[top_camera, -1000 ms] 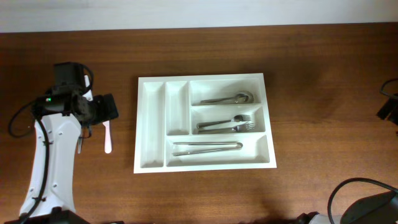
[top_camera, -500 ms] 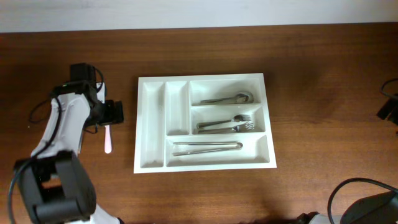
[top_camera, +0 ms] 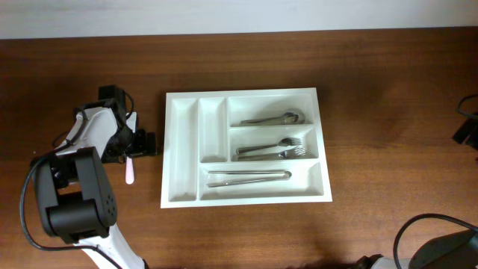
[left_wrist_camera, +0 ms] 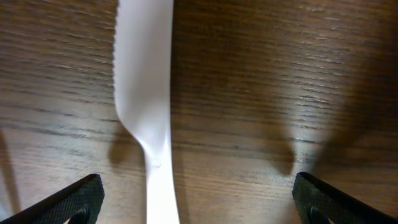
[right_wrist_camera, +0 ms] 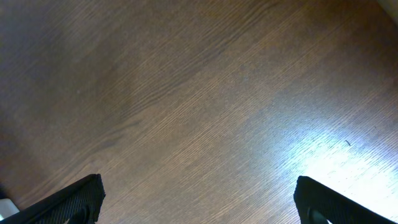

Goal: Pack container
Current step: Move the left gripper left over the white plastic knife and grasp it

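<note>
white knife waiting, container partly packed

the table [top_camera: 373, 90] is carrying the container [top_camera: 180, 149] at centre, with metal cutlery [top_camera: 272, 149] lying in its three wide slots and both narrow slots sitting bare. the left gripper [left_wrist_camera: 199, 205], jaws spread wide, is hovering over a white plastic knife [left_wrist_camera: 144, 81] just left of the container. the right gripper [right_wrist_camera: 199, 202] is gaping too, holding nothing, its arm mostly running off-frame.
</note>
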### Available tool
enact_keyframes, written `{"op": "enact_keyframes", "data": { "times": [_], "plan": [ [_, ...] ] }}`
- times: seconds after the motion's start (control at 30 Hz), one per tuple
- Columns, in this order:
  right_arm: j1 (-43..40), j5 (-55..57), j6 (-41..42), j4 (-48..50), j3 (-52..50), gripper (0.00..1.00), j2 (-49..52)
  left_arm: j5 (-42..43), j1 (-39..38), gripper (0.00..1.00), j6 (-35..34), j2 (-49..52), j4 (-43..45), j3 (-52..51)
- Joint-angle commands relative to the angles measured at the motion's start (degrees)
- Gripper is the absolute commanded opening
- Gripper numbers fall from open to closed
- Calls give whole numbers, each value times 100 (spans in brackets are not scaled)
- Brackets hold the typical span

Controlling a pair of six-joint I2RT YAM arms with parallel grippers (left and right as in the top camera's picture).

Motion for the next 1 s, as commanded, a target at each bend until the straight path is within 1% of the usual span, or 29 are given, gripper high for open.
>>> {"op": "enact_keyframes", "data": {
  "times": [0.0, 0.17, 0.2, 0.23, 0.47, 0.6, 0.77, 0.83, 0.97],
  "plan": [
    [-20, -50, 50, 0, -13, 99, -20, 125, 4, 99, 85, 103, 15, 72],
    [-20, -50, 50, 0, -13, 99, -20, 127, 4, 99, 81, 127, 15, 72],
    [-20, -50, 50, 0, -13, 99, -20, 125, 4, 95, 81, 142, 24, 72],
    [-20, -50, 50, 0, -13, 99, -20, 125, 4, 95, 81, 160, 37, 72],
    [-20, -50, 50, 0, -13, 99, -20, 278, 7, 95, 66, 442, 105, 72],
    [-20, -50, 50, 0, -13, 99, -20, 310, 7, 95, 66, 457, 146, 72],
    [-20, -50, 50, 0, -13, 99, -20, 557, 79, 95, 66, 457, 236, 72],
    [-20, -50, 50, 0, -13, 99, -20, 573, 125, 89, 66, 457, 234, 72],
    [-20, -50, 50, 0, -13, 99, -20, 568, 210, 65, 66, 457, 236, 72]
  ]
}}
